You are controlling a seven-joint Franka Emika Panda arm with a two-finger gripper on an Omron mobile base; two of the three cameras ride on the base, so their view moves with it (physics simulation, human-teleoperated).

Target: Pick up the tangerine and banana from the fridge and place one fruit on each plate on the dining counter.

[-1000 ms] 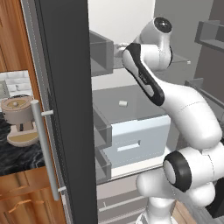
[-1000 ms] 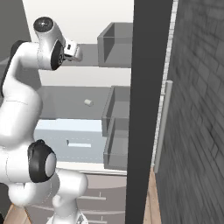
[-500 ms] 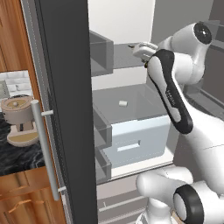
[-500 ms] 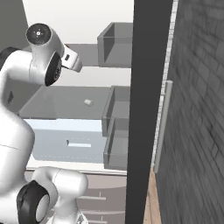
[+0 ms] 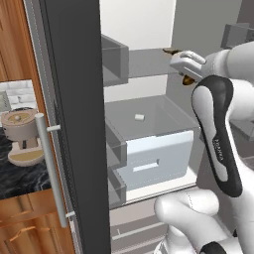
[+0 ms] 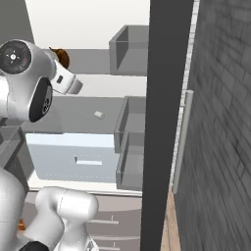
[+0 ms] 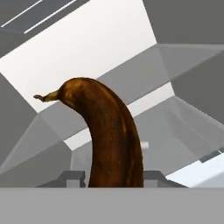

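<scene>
**Already at the banana: jaws on either side of the fruit, hold not proven**

Nearest the camera, in the hand view, the gripper (image 7: 113,179) has its two grey finger tips (image 7: 72,178) rising on either side of the lower body of the banana (image 7: 109,135). The fruit stands between them, touching or all but touching; whether the jaws are pressed home I cannot tell, so a firm hold is unproven. The banana curves up and away to a thin stem at the upper left.

As for handling, I judge it light but soft. Its dark brown skin looks overripe, so a hard squeeze would likely bruise or split it. The skin is smooth and the body tapers, so it could slide or swing in the jaws. The thick middle, where the tips sit, seems the best place to hold; the stem end is too thin.

Beyond the hand, the left base view shows the banana (image 5: 187,79) as a brown patch at the white wrist, over the grey shelf (image 5: 144,62) of the open fridge (image 5: 74,124). Below lie a tiny white block (image 5: 139,117) and the pale blue drawer (image 5: 158,158).
</scene>
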